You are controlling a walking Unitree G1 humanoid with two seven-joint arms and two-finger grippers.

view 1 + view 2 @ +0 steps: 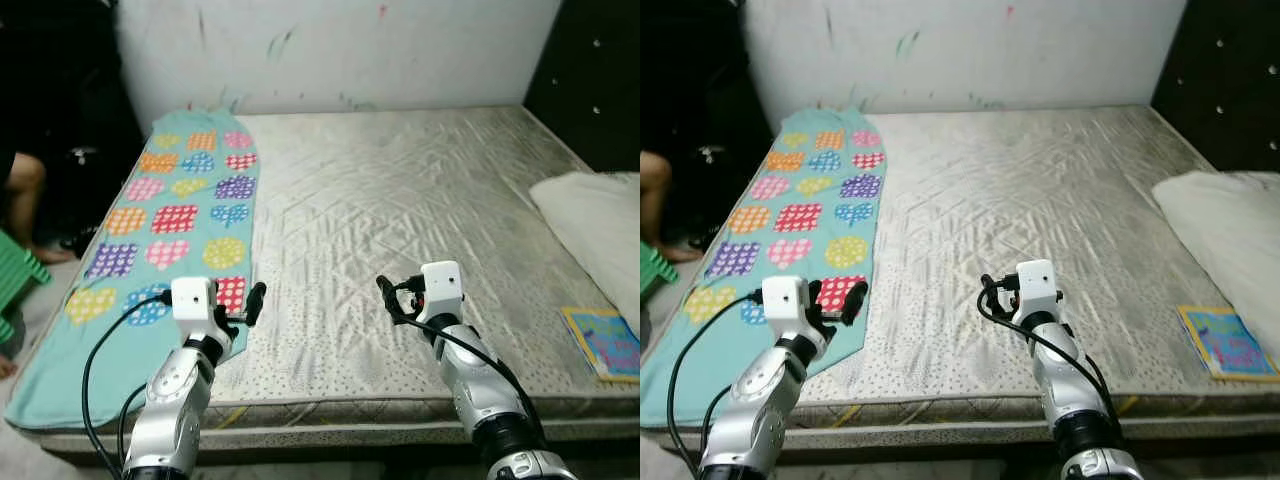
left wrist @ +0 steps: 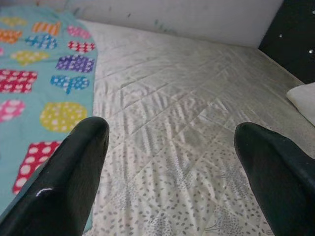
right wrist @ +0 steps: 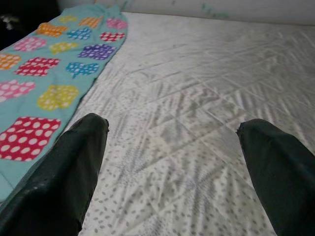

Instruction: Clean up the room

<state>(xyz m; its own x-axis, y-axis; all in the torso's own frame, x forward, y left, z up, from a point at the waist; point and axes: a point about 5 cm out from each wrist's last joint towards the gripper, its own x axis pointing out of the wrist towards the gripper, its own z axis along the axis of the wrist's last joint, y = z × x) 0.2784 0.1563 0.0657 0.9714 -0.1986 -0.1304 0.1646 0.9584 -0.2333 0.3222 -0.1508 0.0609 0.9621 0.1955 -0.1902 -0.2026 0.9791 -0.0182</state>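
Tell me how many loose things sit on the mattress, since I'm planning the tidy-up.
3: a teal blanket with coloured hearts along the robot's left edge, a white pillow at the right edge, and a picture book just in front of that pillow. Others may lie outside the frame.

A person (image 1: 22, 200) at the left edge is cut off, with just a bare leg showing beside a green stool (image 1: 14, 280) that is also cropped. The pillow (image 1: 598, 225) and the book (image 1: 605, 342) run off the right edge, and the book's cover is too small to read. The blanket's (image 1: 170, 235) near corner hangs over the bed (image 1: 400, 200) edge.
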